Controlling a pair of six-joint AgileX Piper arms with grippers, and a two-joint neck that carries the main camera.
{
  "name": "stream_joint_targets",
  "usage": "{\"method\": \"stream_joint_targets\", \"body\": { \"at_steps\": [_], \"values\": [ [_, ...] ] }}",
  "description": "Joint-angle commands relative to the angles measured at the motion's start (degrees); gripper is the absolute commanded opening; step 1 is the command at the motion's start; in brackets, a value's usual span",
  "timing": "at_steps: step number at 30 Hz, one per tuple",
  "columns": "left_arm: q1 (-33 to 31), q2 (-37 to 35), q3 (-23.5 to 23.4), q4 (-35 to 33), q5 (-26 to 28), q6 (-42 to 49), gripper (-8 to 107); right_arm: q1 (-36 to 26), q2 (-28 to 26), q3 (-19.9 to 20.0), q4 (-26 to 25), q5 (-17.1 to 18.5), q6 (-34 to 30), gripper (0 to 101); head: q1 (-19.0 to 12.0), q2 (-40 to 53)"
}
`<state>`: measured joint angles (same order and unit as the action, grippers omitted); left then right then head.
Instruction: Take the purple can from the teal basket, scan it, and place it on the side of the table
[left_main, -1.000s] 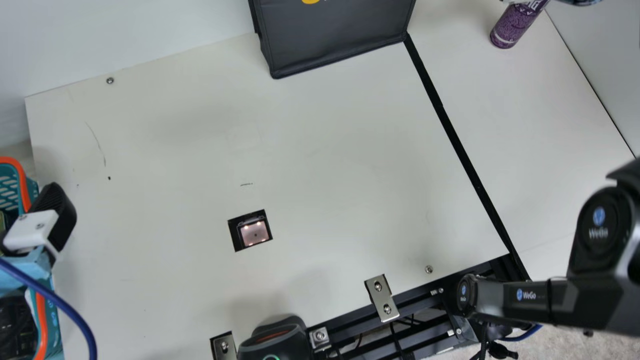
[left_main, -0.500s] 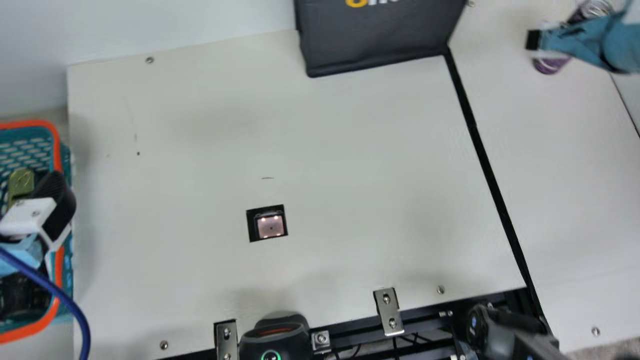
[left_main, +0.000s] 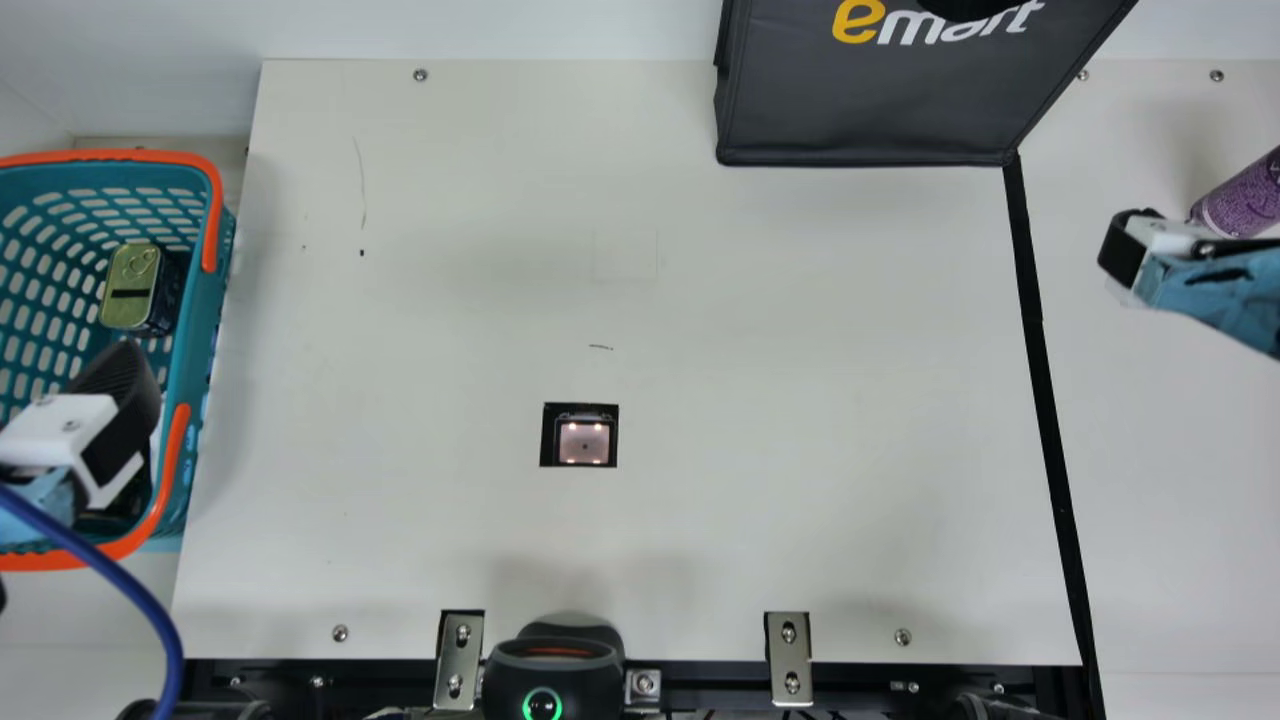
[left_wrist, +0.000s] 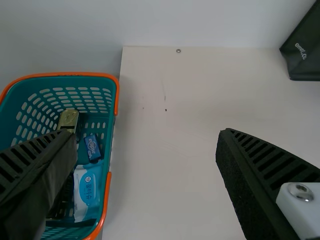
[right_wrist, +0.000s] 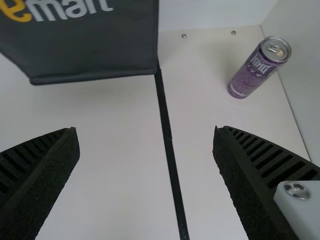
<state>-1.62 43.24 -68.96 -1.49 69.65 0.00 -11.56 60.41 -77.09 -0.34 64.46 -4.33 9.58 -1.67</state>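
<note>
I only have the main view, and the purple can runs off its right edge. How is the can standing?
Observer: The right wrist view shows the whole purple can, upright with its lid end up.
Operator: Is the right tool gripping it?
Observer: No, it is wide open, with the can beyond it.
Operator: The left tool hides part of the teal basket from me. What's in there?
Observer: The left wrist view shows a white-and-blue packet lying inside.

The right gripper has drawn back from the can, toward the robot — the neck camera has turned, and 1 tin in the basket shows more fully.
</note>
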Motion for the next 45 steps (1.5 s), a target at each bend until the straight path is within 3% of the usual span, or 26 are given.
{"method": "stream_joint_targets", "body": {
  "at_steps": [1, 16, 45],
  "values": [
    [0.0, 0.0, 0.0, 0.0, 0.0, 0.0, 90, 1.56, -2.7, 0.83, -0.08, 0.68, 0.36, 95, -1.66, 0.09],
    [0.0, 0.0, 0.0, 0.0, -0.02, 0.0, 90, 12.2, -17.74, 7.3, -0.46, 5.03, 4.32, 95, -1.66, 0.09],
    [0.0, 0.0, 0.0, 0.0, -0.02, 0.0, 90, 12.35, -17.98, 7.34, -0.56, 5.49, 4.33, 95, -1.66, 0.09]
  ]
}}
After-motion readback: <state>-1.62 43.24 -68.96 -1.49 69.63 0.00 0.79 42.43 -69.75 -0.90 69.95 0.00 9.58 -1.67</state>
